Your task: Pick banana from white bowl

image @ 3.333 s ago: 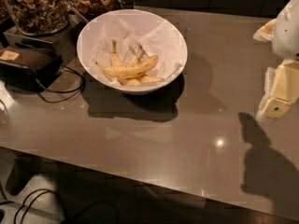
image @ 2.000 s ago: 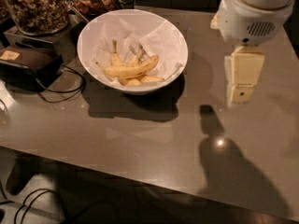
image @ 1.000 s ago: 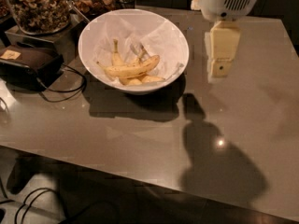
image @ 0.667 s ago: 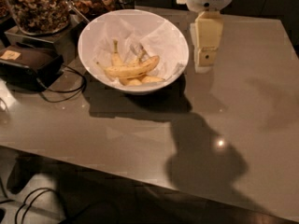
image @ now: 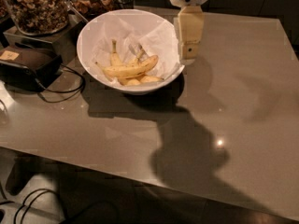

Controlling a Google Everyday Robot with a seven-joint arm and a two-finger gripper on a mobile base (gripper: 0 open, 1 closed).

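The white bowl [image: 96, 27], lined with crumpled white paper, stands at the back left of the grey table. In it lie several yellow bananas. The banana [image: 131, 69], the longest and plumpest, lies across the top of the others, stem towards the right. My gripper [image: 188, 55] hangs from the white arm head at the top, just above the bowl's right rim and to the right of the banana. It holds nothing that I can see.
Two glass jars of nuts [image: 36, 6] stand behind the bowl at the back left. A black box [image: 24, 64] with cables lies left of the bowl. The table's front edge runs across the bottom, with the floor and cables below it.
My arm has swept from the right edge of the table leftwards to the bowl's right rim. The bowl and the bananas have not moved.
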